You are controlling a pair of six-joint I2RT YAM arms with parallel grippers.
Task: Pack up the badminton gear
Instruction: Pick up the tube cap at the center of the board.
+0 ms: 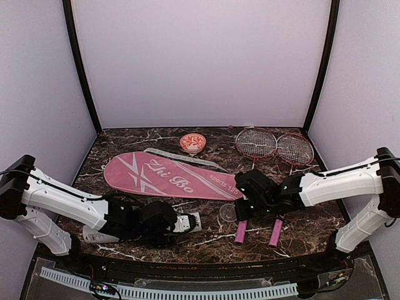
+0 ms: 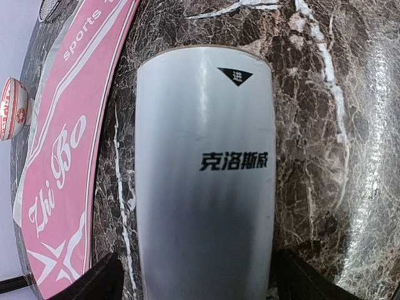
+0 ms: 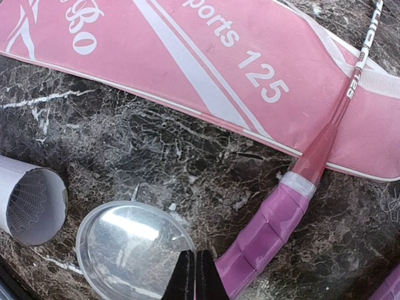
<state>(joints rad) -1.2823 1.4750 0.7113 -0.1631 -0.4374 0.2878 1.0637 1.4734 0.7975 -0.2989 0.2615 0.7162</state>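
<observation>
On the dark marble worktop the pink Zhi Bo cover lies slantwise across the middle. The two rackets lie to its right, heads toward the back and pink handles toward the near edge. The white tube lies along the near edge, long axis running left to right. The left gripper straddles it with jaws spread wide, a sliver of worktop showing beside one finger, so it looks released rather than pinching. The tube's open mouth faces the right arm, and what looks like a shuttlecock's skirt shows inside. Just beyond that mouth lies a clear round lid, flat, between tube and nearer racket handle. The right gripper is clenched on the lid's edge, so capping likely falls to it.
</observation>
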